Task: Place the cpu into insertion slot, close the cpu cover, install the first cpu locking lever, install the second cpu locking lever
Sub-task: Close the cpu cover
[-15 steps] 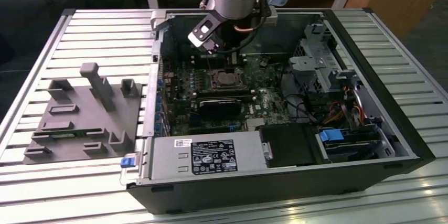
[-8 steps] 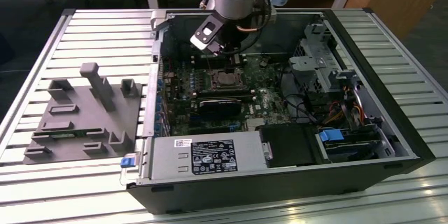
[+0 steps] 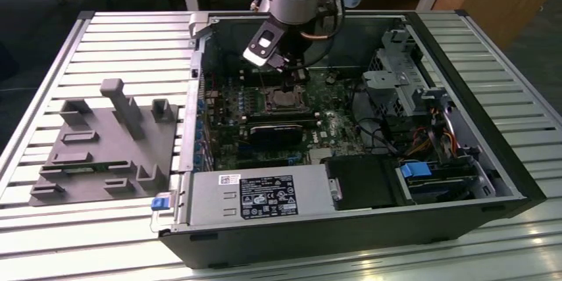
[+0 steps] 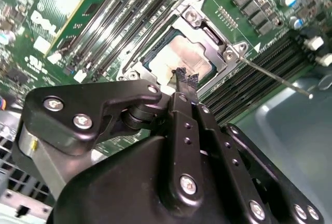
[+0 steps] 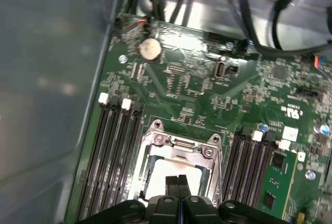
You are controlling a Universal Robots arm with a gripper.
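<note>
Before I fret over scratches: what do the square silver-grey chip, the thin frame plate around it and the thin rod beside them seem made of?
The small square silver-grey cpu top: probably bare metal, matt, evenly pale sheen. The thin square cpu cover frame: likely stamped sheet metal, shinier, glints along its edges. The thin straight locking lever: apparently steel wire, glossy, one light streak along it.

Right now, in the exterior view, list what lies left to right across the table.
Grey fixture plate → insertion slot → grey drive cage.
</note>
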